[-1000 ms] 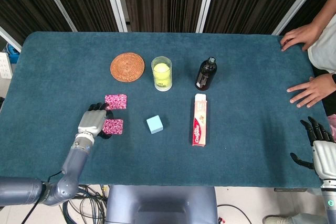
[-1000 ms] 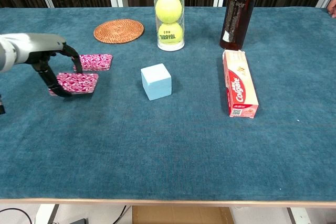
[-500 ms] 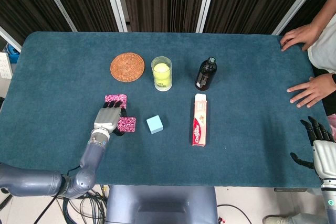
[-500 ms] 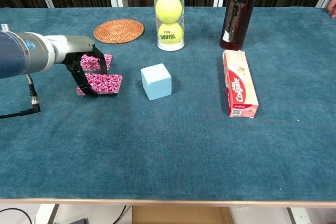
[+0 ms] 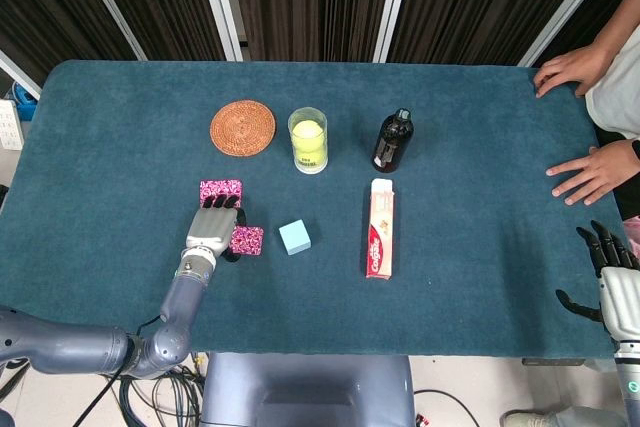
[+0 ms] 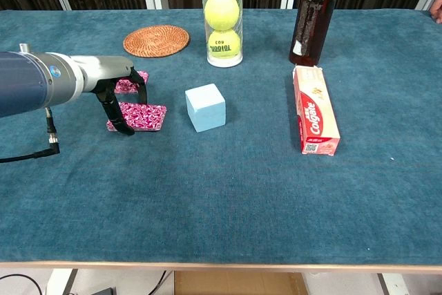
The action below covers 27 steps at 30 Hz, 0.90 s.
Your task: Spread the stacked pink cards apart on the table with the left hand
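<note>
Two pink patterned cards lie apart on the blue table. The near card (image 5: 246, 240) (image 6: 141, 116) lies under the fingertips of my left hand (image 5: 210, 228) (image 6: 119, 98), which presses on its left part. The far card (image 5: 220, 191) (image 6: 130, 85) lies flat just behind that hand, partly hidden by it in the chest view. My right hand (image 5: 612, 282) hangs open past the table's near right corner, far from the cards, and holds nothing.
A light blue cube (image 5: 294, 236) (image 6: 206, 106) sits just right of the near card. Behind stand a woven coaster (image 5: 242, 127), a clear tube of tennis balls (image 5: 308, 140) and a dark bottle (image 5: 393, 140). A toothpaste box (image 5: 380, 228) lies centre-right. A person's hands (image 5: 585, 172) rest at the right edge.
My left hand has slid the near card to the right, from the table's left side to just beside the blue cube. The far card and my right hand have stayed put.
</note>
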Each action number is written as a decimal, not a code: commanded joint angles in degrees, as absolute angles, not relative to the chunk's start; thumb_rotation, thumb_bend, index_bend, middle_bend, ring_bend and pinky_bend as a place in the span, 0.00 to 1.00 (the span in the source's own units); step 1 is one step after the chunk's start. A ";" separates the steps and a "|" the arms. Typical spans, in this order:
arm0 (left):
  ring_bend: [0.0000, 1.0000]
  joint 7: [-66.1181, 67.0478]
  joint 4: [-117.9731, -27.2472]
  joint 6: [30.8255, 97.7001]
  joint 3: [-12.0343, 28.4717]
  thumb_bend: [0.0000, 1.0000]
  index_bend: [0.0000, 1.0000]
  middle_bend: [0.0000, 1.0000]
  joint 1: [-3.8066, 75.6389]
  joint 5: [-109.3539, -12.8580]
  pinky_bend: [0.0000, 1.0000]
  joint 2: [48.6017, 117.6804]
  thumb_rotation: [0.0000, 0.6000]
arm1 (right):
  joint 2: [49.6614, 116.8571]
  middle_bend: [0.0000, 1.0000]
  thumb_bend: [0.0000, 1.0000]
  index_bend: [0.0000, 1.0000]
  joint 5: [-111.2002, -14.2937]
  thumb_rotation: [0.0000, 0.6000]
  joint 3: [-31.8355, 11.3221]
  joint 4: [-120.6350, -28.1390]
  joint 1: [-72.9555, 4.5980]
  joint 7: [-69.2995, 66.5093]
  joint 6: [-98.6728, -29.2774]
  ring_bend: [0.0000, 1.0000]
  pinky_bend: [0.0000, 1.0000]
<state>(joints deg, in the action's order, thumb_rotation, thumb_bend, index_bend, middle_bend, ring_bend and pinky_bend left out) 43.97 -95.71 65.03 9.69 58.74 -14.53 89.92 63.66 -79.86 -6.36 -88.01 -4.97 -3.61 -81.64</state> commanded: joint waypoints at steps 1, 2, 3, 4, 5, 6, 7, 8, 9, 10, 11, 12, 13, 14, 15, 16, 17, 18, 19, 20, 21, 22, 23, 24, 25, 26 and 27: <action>0.00 44.09 -96.07 64.97 9.73 0.22 0.44 0.16 58.55 -14.71 0.00 89.72 1.00 | 63.72 0.02 0.18 0.10 -79.84 1.00 -6.32 -87.96 -4.99 -3.56 -81.52 0.07 0.19; 0.00 44.11 -96.17 64.96 9.76 0.21 0.43 0.16 58.51 -14.76 0.00 89.66 1.00 | 63.73 0.02 0.18 0.10 -79.80 1.00 -6.33 -87.95 -5.01 -3.53 -81.47 0.07 0.19; 0.00 44.16 -96.29 65.02 9.80 0.21 0.43 0.15 58.47 -14.89 0.00 89.58 1.00 | 63.73 0.02 0.18 0.10 -79.76 1.00 -6.33 -87.95 -5.04 -3.47 -81.40 0.07 0.19; 0.00 44.25 -96.40 65.13 9.79 0.21 0.42 0.15 58.42 -15.09 0.00 89.52 1.00 | 63.75 0.02 0.18 0.10 -79.72 1.00 -6.34 -87.97 -5.06 -3.41 -81.35 0.07 0.19; 0.00 44.27 -96.51 65.23 9.82 0.20 0.42 0.15 58.37 -15.29 0.00 89.49 1.00 | 63.76 0.02 0.18 0.10 -79.71 1.00 -6.36 -87.99 -5.08 -3.37 -81.34 0.07 0.19; 0.00 44.25 -96.62 65.32 9.88 0.20 0.42 0.15 58.30 -15.48 0.00 89.44 1.00 | 63.77 0.02 0.18 0.10 -79.72 1.00 -6.37 -88.01 -5.09 -3.35 -81.36 0.07 0.19; 0.00 44.20 -96.71 65.36 9.93 0.20 0.42 0.15 58.25 -15.59 0.00 89.40 1.00 | 63.77 0.02 0.18 0.10 -79.74 1.00 -6.38 -88.02 -5.08 -3.34 -81.40 0.07 0.19; 0.00 44.08 -96.88 65.46 10.08 0.20 0.42 0.15 58.14 -15.79 0.00 89.30 1.00 | 63.79 0.02 0.18 0.10 -79.75 1.00 -6.39 -88.03 -5.05 -3.31 -81.49 0.07 0.19; 0.00 44.00 -96.95 65.50 10.16 0.20 0.42 0.15 58.08 -15.89 0.00 89.25 1.00 | 63.79 0.02 0.18 0.10 -79.75 1.00 -6.39 -88.03 -5.03 -3.31 -81.52 0.07 0.19; 0.00 43.91 -97.03 65.57 10.25 0.20 0.41 0.15 57.99 -16.06 0.00 89.17 1.00 | 63.78 0.02 0.18 0.10 -79.74 1.00 -6.38 -88.04 -5.01 -3.31 -81.53 0.07 0.19; 0.00 43.92 -97.01 65.68 10.30 0.20 0.41 0.15 57.94 -16.22 0.00 89.11 1.00 | 63.77 0.02 0.18 0.10 -79.71 1.00 -6.39 -88.05 -5.01 -3.33 -81.52 0.07 0.19; 0.00 44.32 -96.91 65.97 10.14 0.20 0.41 0.14 57.96 -16.48 0.00 89.03 1.00 | 63.76 0.02 0.18 0.10 -79.57 1.00 -6.40 -88.04 -5.00 -3.29 -81.43 0.07 0.19; 0.00 44.55 -96.99 65.98 10.07 0.20 0.40 0.14 57.95 -16.41 0.00 88.99 1.00 | 63.75 0.02 0.18 0.10 -79.51 1.00 -6.41 -88.07 -5.02 -3.26 -81.35 0.07 0.19; 0.00 44.70 -97.13 65.87 10.07 0.20 0.40 0.14 57.93 -16.20 0.00 88.92 1.00 | 63.74 0.02 0.18 0.10 -79.47 1.00 -6.42 -88.10 -5.03 -3.22 -81.32 0.07 0.19; 0.00 44.86 -97.30 65.78 10.12 0.20 0.39 0.14 57.92 -16.02 0.00 88.82 1.00 | 63.75 0.02 0.18 0.10 -79.47 1.00 -6.44 -88.12 -5.05 -3.20 -81.31 0.07 0.19; 0.00 44.94 -97.38 65.74 10.15 0.20 0.39 0.14 57.91 -15.99 0.00 88.76 1.00 | 63.76 0.02 0.18 0.10 -79.48 1.00 -6.45 -88.13 -5.06 -3.20 -81.33 0.07 0.19; 0.00 44.98 -97.43 65.71 10.18 0.20 0.39 0.14 57.91 -15.98 0.00 88.74 1.00 | 63.76 0.02 0.18 0.10 -79.49 1.00 -6.45 -88.14 -5.05 -3.20 -81.34 0.07 0.19; 0.00 45.04 -97.55 65.65 10.21 0.20 0.38 0.14 57.89 -15.97 0.00 88.69 1.00 | 63.76 0.02 0.18 0.10 -79.52 1.00 -6.43 -88.16 -5.03 -3.21 -81.39 0.07 0.19; 0.00 45.02 -97.70 65.57 10.31 0.20 0.38 0.14 57.88 -15.96 0.00 88.61 1.00 | 63.76 0.02 0.18 0.10 -79.53 1.00 -6.44 -88.17 -5.01 -3.18 -81.43 0.07 0.19; 0.00 44.94 -97.85 65.50 10.42 0.19 0.38 0.14 57.84 -15.99 0.00 88.52 1.00 | 63.74 0.02 0.18 0.10 -79.50 1.00 -6.45 -88.17 -5.01 -3.16 -81.42 0.07 0.19; 0.00 44.89 -97.97 65.51 10.52 0.19 0.38 0.14 57.81 -16.07 0.00 88.43 1.00 | 63.73 0.02 0.18 0.10 -79.45 1.00 -6.47 -88.18 -4.99 -3.17 -81.43 0.07 0.19; 0.00 44.79 -98.12 65.58 10.63 0.18 0.38 0.14 57.76 -16.17 0.00 88.36 1.00 | 63.72 0.02 0.18 0.10 -79.40 1.00 -6.49 -88.21 -4.96 -3.18 -81.47 0.07 0.19; 0.00 44.73 -98.21 65.66 10.69 0.17 0.38 0.14 57.73 -16.31 0.00 88.33 1.00 | 63.71 0.02 0.18 0.10 -79.37 1.00 -6.50 -88.24 -4.94 -3.20 -81.49 0.07 0.19; 0.00 44.70 -98.27 65.77 10.72 0.17 0.38 0.14 57.70 -16.44 0.00 88.31 1.00 | 63.70 0.02 0.18 0.10 -79.35 1.00 -6.51 -88.25 -4.93 -3.22 -81.50 0.07 0.19; 0.00 44.76 -98.30 65.91 10.70 0.17 0.38 0.14 57.69 -16.53 0.00 88.31 1.00 | 63.69 0.02 0.18 0.10 -79.34 1.00 -6.52 -88.27 -4.92 -3.23 -81.51 0.07 0.19; 0.00 44.91 -98.29 66.08 10.66 0.17 0.39 0.14 57.70 -16.59 0.00 88.34 1.00 | 63.68 0.02 0.18 0.10 -79.34 1.00 -6.52 -88.27 -4.92 -3.24 -81.50 0.07 0.19; 0.00 45.01 -98.24 66.13 10.69 0.17 0.40 0.14 57.71 -16.51 0.00 88.39 1.00 | 63.67 0.02 0.18 0.10 -79.36 1.00 -6.51 -88.27 -4.93 -3.25 -81.49 0.07 0.19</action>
<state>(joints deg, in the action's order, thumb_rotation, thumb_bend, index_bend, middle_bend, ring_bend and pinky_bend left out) 44.96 -98.26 66.09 10.68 57.71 -16.54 88.36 63.67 -79.36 -6.51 -88.27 -4.92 -3.25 -81.49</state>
